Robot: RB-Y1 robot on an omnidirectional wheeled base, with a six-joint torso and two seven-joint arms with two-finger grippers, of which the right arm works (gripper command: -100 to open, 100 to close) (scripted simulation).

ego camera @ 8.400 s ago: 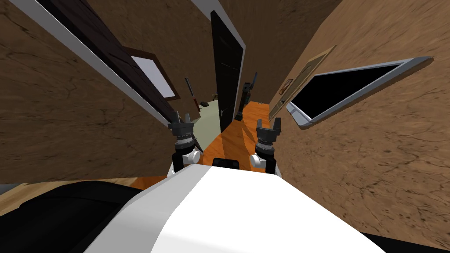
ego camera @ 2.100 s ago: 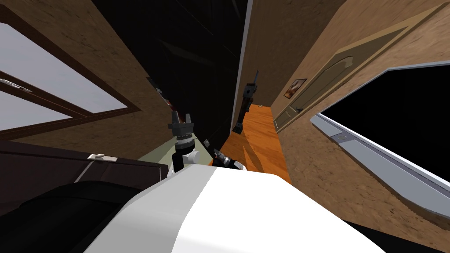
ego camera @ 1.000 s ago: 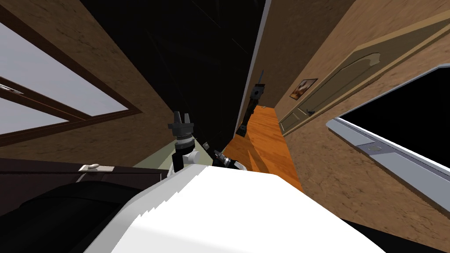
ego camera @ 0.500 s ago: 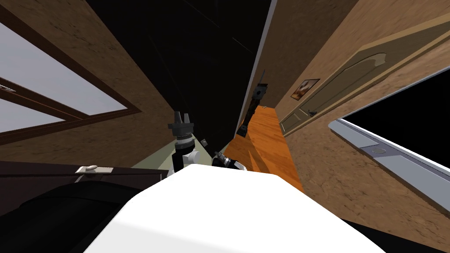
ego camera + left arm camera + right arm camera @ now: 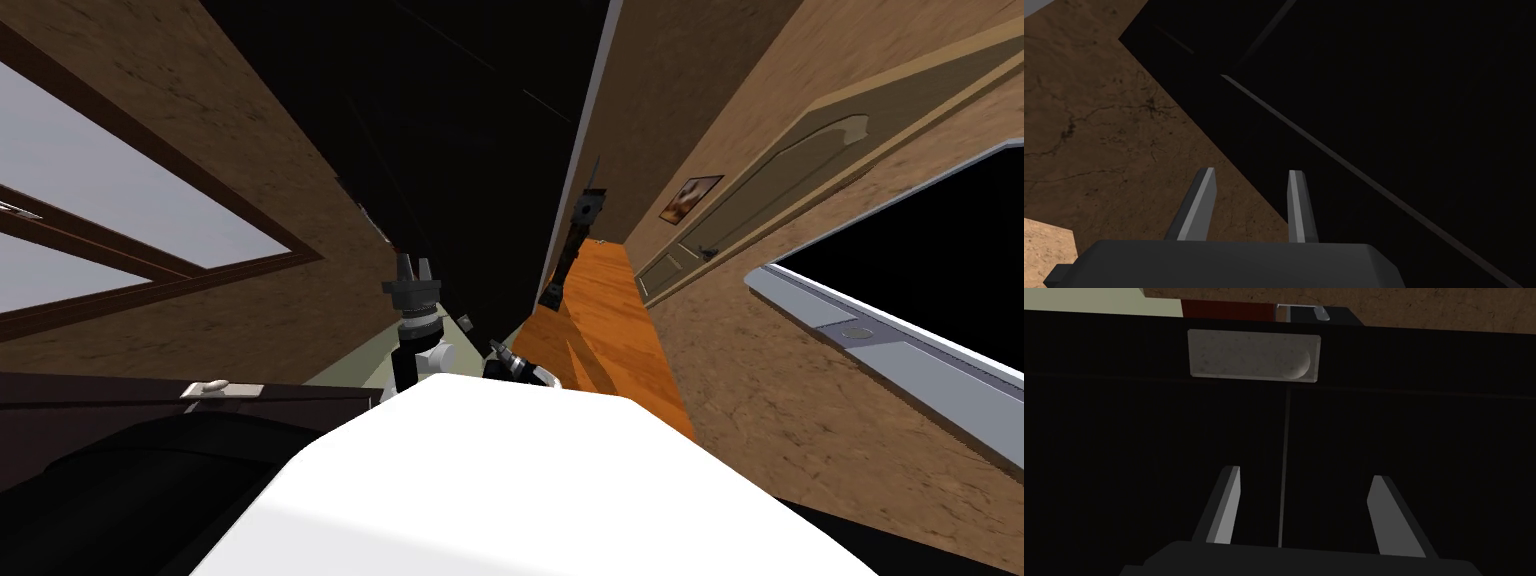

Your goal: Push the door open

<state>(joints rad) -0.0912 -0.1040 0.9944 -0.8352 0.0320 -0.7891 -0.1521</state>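
Two blades [image 5: 1226, 503] of the right claw [image 5: 1305, 474] stand apart (holding nothing), black door [image 5: 1399, 438] close ahead, its grey plate [image 5: 1251, 354] beyond.

The left gripper [image 5: 1251, 172] points at a black door [image 5: 1399, 125] crossed by a thin, pale slanting line. Its two grey fingers [image 5: 1201, 200] stand a narrow gap apart with nothing between them, one seen against a cracked brown wall [image 5: 1114, 150], the other against the door's dark face.
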